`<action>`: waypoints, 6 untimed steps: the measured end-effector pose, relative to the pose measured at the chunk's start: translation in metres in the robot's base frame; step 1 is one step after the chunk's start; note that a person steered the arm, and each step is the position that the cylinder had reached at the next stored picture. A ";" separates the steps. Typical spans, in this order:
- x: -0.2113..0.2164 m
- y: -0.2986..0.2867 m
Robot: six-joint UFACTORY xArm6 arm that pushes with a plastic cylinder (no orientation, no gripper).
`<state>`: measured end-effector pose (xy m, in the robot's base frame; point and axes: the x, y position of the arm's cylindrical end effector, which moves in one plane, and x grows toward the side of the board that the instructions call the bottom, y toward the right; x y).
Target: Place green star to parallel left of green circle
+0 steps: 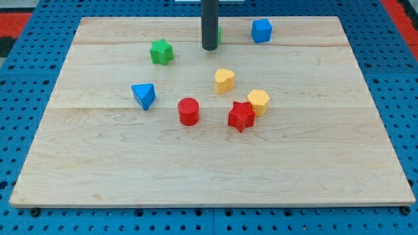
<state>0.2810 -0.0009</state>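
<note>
Currently my tip [209,48] is planted near the board's [196,170] top edge, touching no block, and hides most of the green circle [218,34]. The green star [160,51] lies left, slightly lower, so alignment seems unfinished.

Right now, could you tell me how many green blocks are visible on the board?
2. The green star sits toward the view's upper left. A second green block, mostly hidden behind my tip, shows only as a sliver; its shape can't be made out.
</note>
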 end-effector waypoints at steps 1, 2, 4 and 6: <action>-0.013 0.000; 0.009 -0.013; 0.062 -0.101; 0.032 -0.113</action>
<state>0.3127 -0.1144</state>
